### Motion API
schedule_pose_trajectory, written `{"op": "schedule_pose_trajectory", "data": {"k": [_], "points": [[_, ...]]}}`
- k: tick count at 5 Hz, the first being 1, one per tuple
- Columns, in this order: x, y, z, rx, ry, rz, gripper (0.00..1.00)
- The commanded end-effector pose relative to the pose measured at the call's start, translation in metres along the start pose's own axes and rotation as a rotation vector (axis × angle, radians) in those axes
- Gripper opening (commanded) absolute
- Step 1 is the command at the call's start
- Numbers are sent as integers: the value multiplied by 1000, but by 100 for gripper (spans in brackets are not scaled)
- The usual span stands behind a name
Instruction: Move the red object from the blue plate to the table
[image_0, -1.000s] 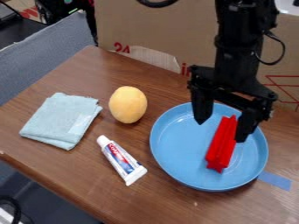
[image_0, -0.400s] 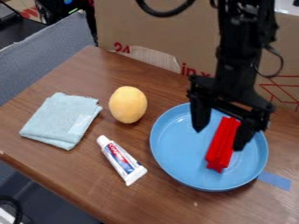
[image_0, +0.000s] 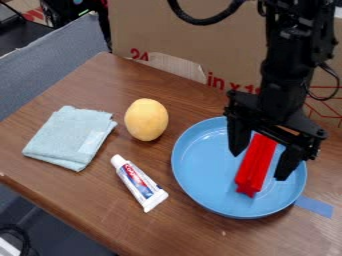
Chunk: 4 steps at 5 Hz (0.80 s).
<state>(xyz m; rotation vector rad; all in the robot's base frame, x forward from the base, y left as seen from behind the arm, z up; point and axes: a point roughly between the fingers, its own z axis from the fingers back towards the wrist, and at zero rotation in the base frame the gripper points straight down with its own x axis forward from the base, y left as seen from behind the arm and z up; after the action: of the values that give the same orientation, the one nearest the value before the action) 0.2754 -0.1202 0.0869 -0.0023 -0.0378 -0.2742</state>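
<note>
The red object (image_0: 255, 168), a long bright red block, lies on the right half of the blue plate (image_0: 207, 165), running from far to near. My black gripper (image_0: 267, 150) hangs straight down over the block's far end, open. One finger stands left of the block and the other right of it, so the jaws straddle it. The fingertips are low, close to the plate, and I cannot tell whether they touch the block. The plate rests on the dark brown wooden table (image_0: 94, 85).
An orange ball (image_0: 146, 118) sits just left of the plate. A white toothpaste tube (image_0: 138, 182) lies in front of it, and a pale teal folded cloth (image_0: 68, 136) is at the left. A cardboard box (image_0: 174, 35) stands behind the table. Blue tape (image_0: 317, 208) marks the right edge.
The gripper has shifted a little to the right and lowered, so its open fingers now bracket the red block's far end. The block and plate have not moved.
</note>
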Motion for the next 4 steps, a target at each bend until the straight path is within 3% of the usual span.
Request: {"op": "schedule_pose_trajectory", "data": {"k": [1, 2, 4], "points": [[-9, 5, 17, 3, -47, 14, 100], [1, 8, 24, 15, -75, 10, 100], [11, 3, 14, -6, -95, 22, 100]]}}
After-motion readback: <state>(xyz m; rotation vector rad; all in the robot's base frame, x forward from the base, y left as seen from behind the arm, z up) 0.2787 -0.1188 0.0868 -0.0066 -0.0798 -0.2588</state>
